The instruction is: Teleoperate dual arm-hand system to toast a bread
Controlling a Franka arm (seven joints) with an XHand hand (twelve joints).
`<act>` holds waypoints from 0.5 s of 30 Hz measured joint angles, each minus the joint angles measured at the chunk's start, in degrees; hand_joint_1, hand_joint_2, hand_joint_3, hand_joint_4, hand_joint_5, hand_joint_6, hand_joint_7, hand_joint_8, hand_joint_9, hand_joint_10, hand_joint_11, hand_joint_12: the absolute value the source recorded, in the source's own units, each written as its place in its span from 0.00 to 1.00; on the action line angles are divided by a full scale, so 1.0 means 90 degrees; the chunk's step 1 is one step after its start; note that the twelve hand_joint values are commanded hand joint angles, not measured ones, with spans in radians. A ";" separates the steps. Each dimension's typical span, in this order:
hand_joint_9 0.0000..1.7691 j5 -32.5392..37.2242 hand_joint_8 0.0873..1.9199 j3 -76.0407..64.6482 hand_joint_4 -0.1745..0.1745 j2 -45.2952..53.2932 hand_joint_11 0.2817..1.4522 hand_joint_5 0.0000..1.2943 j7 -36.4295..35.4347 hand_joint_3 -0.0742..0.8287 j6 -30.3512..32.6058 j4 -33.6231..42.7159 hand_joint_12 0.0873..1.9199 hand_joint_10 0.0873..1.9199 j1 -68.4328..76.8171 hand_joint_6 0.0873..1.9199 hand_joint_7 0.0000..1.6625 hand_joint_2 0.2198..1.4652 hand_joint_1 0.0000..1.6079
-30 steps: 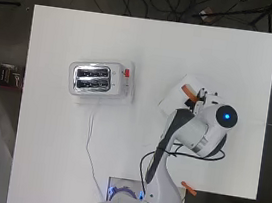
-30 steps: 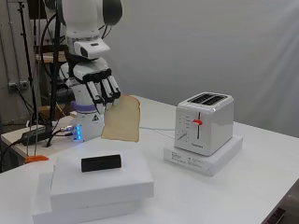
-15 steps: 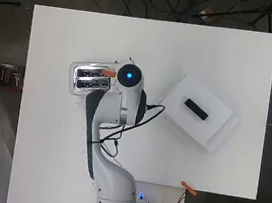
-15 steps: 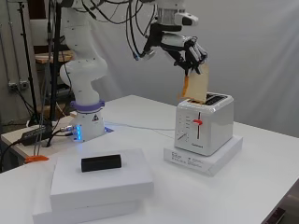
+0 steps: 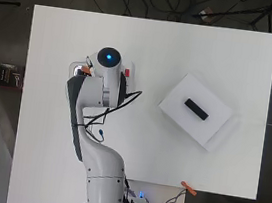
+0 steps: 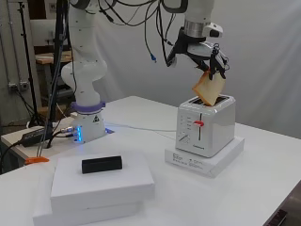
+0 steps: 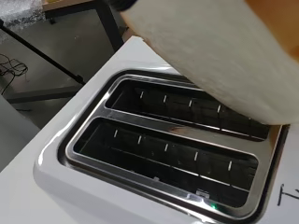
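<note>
Hand (image 6: 203,52) curled round the top of the bread slice (image 6: 209,88), pinching it from above; slice hangs tilted, lower corner just at the top of the toaster (image 6: 205,126). Whether the corner has entered a slot or only touches the rim, cannot tell from the side view. Wrist view: both slots (image 7: 163,154) empty and dark, bread (image 7: 219,56) hanging tilted above them, not lined up with either opening.

Step in hand, by my reading: insertion of the slice. Not yet seated. Next move calls for squaring the slice to the slot's long axis, lowering until it drops in, releasing, then pressing down the red lever (image 6: 198,124), which sits in its raised position.

Toaster stands on a flat white base (image 6: 207,157) toward the left edge of the table (image 5: 153,43) in the overhead view, mostly hidden under the arm. White box (image 5: 197,112) with a black block (image 5: 196,109) on it lies well apart, toward the right edge.

Change from half a second ago: slice was held more upright directly over the toaster; now it is more tilted. Arm has shifted slightly in the overhead view. Toaster, box and block unmoved.
</note>
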 joint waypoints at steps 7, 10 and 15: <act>0.76 -0.0241 0.61 -0.0273 0.00 -0.0412 0.43 0.46 0.0259 0.08 0.0328 -0.0219 0.02 0.00 0.0305 0.70 0.57 0.81 0.75; 0.76 0.0542 0.59 -0.0250 0.00 -0.0503 0.42 0.48 0.0322 0.08 0.0545 -0.0508 0.00 0.00 0.0511 0.69 0.58 0.80 0.75; 0.73 0.1964 0.58 -0.0279 0.00 -0.0606 0.40 0.43 0.0137 0.08 0.0696 -0.0751 0.00 0.00 0.0385 0.78 0.56 0.82 0.74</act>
